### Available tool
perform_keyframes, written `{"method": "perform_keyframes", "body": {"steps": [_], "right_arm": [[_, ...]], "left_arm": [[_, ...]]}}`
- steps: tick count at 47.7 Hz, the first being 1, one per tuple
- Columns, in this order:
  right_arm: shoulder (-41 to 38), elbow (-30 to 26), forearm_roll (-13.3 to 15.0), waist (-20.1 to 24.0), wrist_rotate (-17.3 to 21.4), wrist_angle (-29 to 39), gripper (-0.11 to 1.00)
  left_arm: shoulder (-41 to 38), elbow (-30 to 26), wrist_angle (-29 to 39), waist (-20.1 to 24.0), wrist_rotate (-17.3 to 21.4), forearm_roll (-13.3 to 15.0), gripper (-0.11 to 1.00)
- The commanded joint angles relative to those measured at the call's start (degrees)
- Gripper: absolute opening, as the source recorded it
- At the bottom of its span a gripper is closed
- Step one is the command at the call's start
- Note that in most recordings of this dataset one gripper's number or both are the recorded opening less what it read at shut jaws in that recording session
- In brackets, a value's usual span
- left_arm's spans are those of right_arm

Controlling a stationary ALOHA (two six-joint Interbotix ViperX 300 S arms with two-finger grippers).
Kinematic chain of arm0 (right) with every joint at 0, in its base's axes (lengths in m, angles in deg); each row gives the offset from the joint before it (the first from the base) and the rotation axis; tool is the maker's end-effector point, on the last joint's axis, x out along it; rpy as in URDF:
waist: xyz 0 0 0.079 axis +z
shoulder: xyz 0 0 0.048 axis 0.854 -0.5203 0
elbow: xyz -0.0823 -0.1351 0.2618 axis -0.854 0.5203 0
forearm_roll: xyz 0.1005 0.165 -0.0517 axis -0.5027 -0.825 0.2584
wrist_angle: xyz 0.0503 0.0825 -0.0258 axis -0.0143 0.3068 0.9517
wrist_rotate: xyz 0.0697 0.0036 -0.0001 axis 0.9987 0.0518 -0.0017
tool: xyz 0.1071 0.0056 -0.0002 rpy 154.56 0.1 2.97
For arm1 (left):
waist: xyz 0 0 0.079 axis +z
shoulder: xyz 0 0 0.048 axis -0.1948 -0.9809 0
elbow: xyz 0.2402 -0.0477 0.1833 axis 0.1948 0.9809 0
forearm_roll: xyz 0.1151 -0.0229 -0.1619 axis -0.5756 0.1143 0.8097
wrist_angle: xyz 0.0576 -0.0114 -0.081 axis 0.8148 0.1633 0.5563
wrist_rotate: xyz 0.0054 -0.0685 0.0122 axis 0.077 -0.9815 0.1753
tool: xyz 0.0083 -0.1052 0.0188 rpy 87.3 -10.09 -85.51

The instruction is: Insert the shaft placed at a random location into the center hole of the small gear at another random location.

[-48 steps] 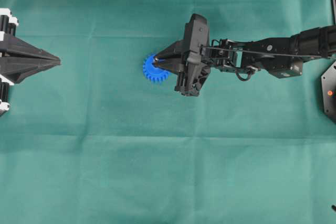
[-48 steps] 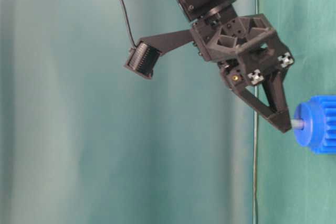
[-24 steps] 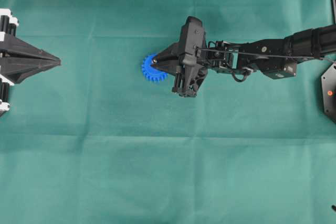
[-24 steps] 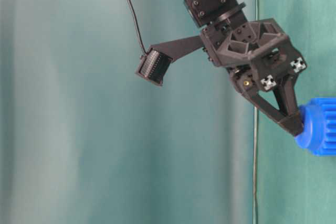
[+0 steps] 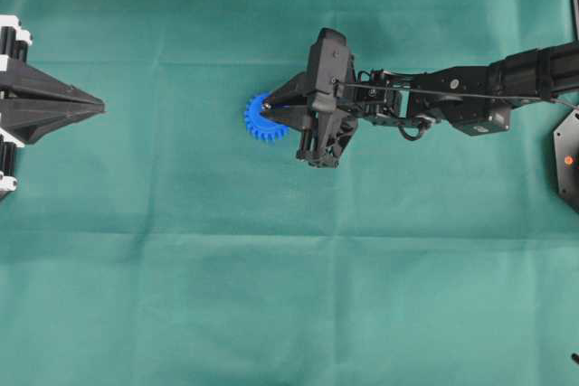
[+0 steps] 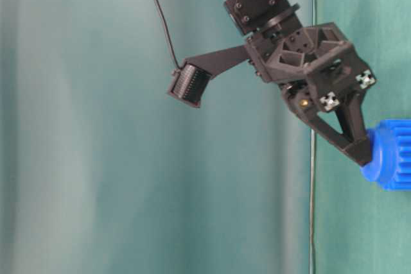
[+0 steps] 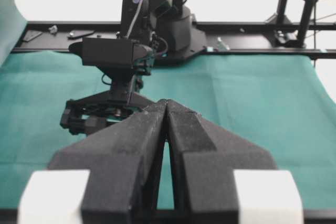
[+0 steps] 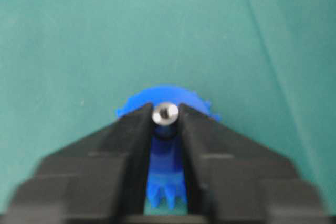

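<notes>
The small gear [image 5: 263, 121] lies flat on the green cloth [image 5: 271, 296] and serves as the reference point. The right gripper [image 5: 269, 113] is positioned directly over the gear hub, its fingertips down at the hub's top face in the table-level view. In the right wrist view, the shaft [image 8: 165, 113] appears end-on between the two fingertips [image 8: 137, 123], directly above the hub of the small gear [image 8: 163, 98]. The jaws stand narrowly apart with the shaft between them; whether they grip it firmly or merely flank it cannot be determined. The center hole is hidden beneath the shaft and fingertips, so insertion depth cannot be read. The left gripper [image 5: 99, 108] sits well apart from the gear, at the cloth's far left edge, jaws closed together and empty.
</notes>
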Motion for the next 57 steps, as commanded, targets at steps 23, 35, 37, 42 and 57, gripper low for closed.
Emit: {"method": "perform_keyframes", "body": {"steps": [23,35,37,42,57], "right_arm": [[3.5,-0.3,-0.1,1.1,-0.2,1.3,0.82],[8.4,-0.2,0.1,1.1,-0.5,4.4,0.82],[9.3,-0.2,0.1,1.2,-0.5,4.7,0.82],[11.2,-0.1,0.2,1.1,-0.5,5.5,0.82],[12.0,0.4,0.2,1.1,-0.5,5.5,0.82]], "left_arm": [[-0.3,-1.0,-0.3,-0.1,-0.1,-0.1,0.00],[-0.3,-1.0,-0.4,-0.1,-0.1,-0.1,0.00],[-0.3,-1.0,-0.4,0.0,-0.1,-0.1,0.00],[-0.3,-1.0,-0.4,-0.1,-0.1,-0.1,0.00],[-0.3,-1.1,-0.5,-0.1,-0.1,-0.1,0.00]]}}
